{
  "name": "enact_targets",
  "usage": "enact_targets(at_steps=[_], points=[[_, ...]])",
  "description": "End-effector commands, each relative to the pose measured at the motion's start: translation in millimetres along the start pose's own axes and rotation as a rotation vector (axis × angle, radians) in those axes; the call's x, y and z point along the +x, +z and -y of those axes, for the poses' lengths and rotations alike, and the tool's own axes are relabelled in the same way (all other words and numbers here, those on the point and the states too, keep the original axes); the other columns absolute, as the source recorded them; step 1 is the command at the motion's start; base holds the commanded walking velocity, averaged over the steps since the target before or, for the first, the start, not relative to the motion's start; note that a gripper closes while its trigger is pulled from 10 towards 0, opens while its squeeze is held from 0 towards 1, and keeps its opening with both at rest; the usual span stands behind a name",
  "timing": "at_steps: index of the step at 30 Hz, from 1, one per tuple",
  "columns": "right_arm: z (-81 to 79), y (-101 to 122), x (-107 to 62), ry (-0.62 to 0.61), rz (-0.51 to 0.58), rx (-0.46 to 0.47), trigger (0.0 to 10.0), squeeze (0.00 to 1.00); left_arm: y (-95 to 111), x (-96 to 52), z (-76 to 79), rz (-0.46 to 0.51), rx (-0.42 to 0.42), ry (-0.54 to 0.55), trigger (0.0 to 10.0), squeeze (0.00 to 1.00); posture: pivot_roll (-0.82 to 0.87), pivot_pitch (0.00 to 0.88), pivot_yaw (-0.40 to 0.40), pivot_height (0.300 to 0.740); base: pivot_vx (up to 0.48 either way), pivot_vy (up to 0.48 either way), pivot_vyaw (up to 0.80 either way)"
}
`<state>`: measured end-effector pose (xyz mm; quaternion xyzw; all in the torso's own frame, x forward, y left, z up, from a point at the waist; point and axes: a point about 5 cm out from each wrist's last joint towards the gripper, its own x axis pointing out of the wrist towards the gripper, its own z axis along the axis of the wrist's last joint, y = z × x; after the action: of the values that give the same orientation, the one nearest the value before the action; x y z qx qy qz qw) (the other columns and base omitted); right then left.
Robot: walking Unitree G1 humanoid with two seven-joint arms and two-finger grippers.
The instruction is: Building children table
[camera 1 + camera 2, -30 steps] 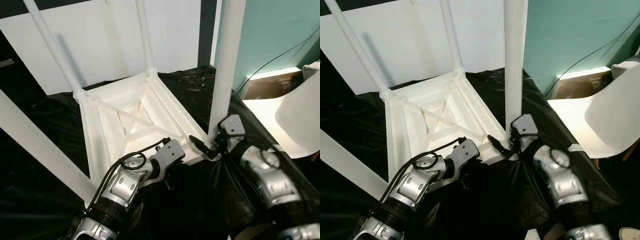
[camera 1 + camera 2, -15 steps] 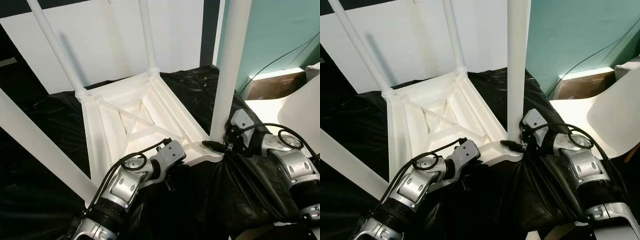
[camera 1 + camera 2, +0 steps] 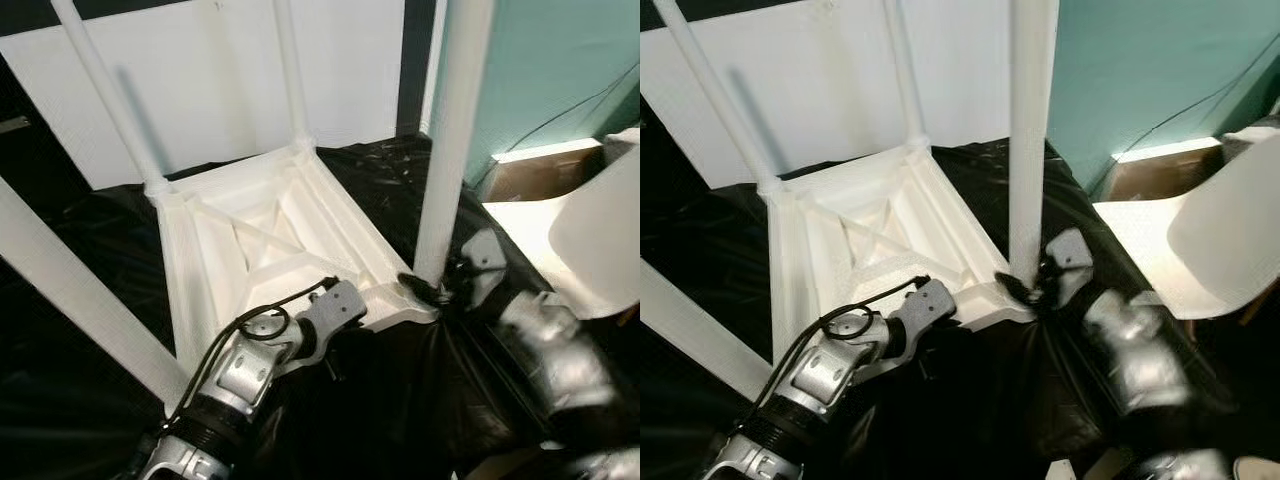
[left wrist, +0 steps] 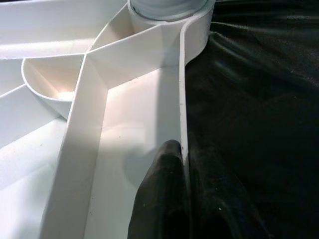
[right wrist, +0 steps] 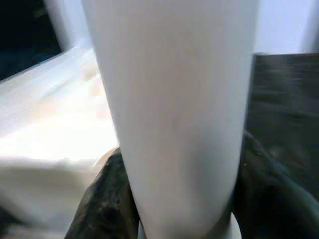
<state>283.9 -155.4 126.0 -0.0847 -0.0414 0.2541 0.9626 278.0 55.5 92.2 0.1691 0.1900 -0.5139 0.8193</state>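
White plastic children's table [image 3: 270, 235] lies upside down on black plastic sheet [image 3: 90, 260], legs up. Left pincer [image 4: 172, 199] clamps the table's near rim. Right pincer [image 5: 174, 199] grasps white round near-right leg [image 3: 445, 150] at its base.

The right arm [image 3: 545, 350] is smeared by motion blur. All four table legs [image 3: 450, 140] run off the top or left edge (their ends unseen). The left gripper [image 4: 172, 199] is in front of the table rim [image 4: 182, 99].

Home room, teal wall [image 3: 560, 60], white chair [image 3: 1225, 235], cardboard box [image 3: 525, 170]
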Motion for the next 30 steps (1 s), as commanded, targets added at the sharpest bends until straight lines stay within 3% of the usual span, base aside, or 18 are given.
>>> enact_targets(at_steps=[1,6,11,12,13,14,16,18,19,20,21,28,30], points=[[-7.9,-3,-1.9,-0.109,0.008,0.003,0.0,0.0,-46,3.2,5.8,-0.153,-0.137,0.083,10.0,0.0,0.02,0.0,0.046,0.74,0.0,0.0,0.0],[-3.9,-4,-8.3,-0.307,0.031,0.011,0.0,0.0,-47,2.4,7.0,-0.16,-0.133,0.074,10.0,0.0,0.01,0.0,0.058,0.74,0.0,0.0,0.0],[-5.5,-5,-7.9,-0.307,0.028,0.012,0.0,0.0,-46,2.4,6.5,-0.158,-0.13,0.075,10.0,0.0,0.02,0.0,0.049,0.74,0.0,0.0,0.0],[-9.1,-5,-6.0,-0.28,0.023,0.024,4.3,0.0,-45,2.2,5.8,-0.155,-0.133,0.08,10.0,0.0,0.02,0.0,0.049,0.74,0.0,0.0,0.0],[-9.1,-5,-6.0,-0.28,0.023,0.024,4.3,0.0,-45,2.2,5.8,-0.155,-0.133,0.08,10.0,0.0,0.02,0.0,0.049,0.74,0.0,0.0,0.0],[-12.3,-6,-4.4,-0.267,0.015,0.018,10.0,0.0,-45,2.0,5.6,-0.153,-0.136,0.083,10.0,0.0,0.02,0.0,0.049,0.74,0.0,0.0,0.0],[-18.4,0,0.2,-0.12,0.046,0.051,10.0,1.0,-47,1.3,7.5,-0.154,-0.14,0.084,10.0,0.0,0.03,0.0,0.042,0.74,0.0,0.0,0.0],[-18.4,0,0.2,-0.12,0.046,0.051,10.0,1.0,-47,1.3,7.5,-0.154,-0.14,0.084,10.0,0.0,0.03,0.0,0.042,0.74,0.0,0.0,0.0],[-18.7,8,3.2,-0.037,0.084,0.06,10.0,1.0,-48,0.9,8.2,-0.155,-0.146,0.086,10.0,0.0,0.03,0.0,0.039,0.74,0.0,0.0,0.0],[-18.7,8,3.2,-0.037,0.084,0.06,10.0,1.0,-48,0.9,8.2,-0.155,-0.146,0.086,10.0,0.0,0.03,0.0,0.039,0.74,0.0,0.0,0.0],[-2.6,21,12.3,0.114,0.102,0.03,10.0,0.0,-49,1.4,8.8,-0.155,-0.151,0.087,10.0,0.0,0.02,0.0,0.038,0.74,0.0,0.0,0.0],[12.8,29,14.7,0.31,0.057,-0.074,10.0,0.0,-48,3.7,9.1,-0.151,-0.149,0.082,10.0,0.0,0.01,0.0,0.04,0.74,0.0,0.0,0.0],[22.7,20,8.7,0.498,-0.075,-0.163,10.0,0.0,-45,5.2,8.6,-0.147,-0.142,0.076,10.0,0.0,0.01,0.0,0.04,0.74,0.0,0.0,0.0]])
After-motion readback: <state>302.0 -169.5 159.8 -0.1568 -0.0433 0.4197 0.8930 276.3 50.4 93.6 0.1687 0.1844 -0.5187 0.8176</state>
